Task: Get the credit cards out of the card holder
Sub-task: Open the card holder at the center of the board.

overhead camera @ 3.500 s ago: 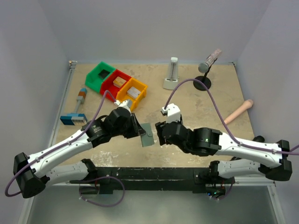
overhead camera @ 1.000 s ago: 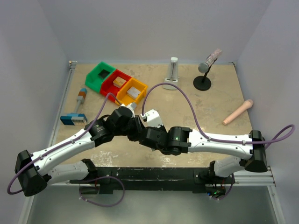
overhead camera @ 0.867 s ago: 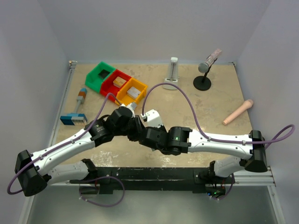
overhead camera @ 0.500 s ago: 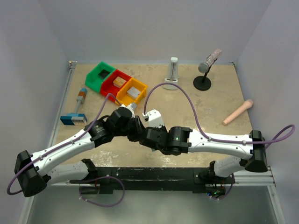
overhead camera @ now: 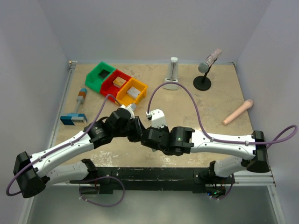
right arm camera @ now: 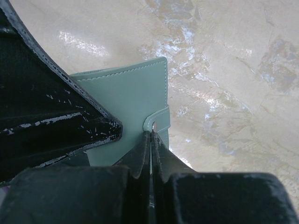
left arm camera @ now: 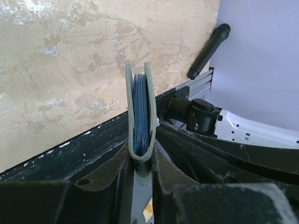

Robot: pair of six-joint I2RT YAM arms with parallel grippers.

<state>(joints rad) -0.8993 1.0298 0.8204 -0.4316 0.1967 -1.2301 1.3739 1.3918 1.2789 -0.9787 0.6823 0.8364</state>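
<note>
Beige mottled tabletop (overhead camera: 219, 98), pale lilac walls (overhead camera: 140, 28)

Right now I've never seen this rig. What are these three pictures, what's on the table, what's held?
A robot's left arm and right arm are bolted at the near edge of a table. The overhead picture looks down from behind them. The other two pictures come from a camera on each wrist, looking along its own pincer. On the table are a row of coloured bins, a blue-and-white tool, a white stand, a black stand and a pink rod. The left pincer grips the teal card holder by its folded spine. The right pincer is closed at its snap tab, apparently pinching it.
</note>
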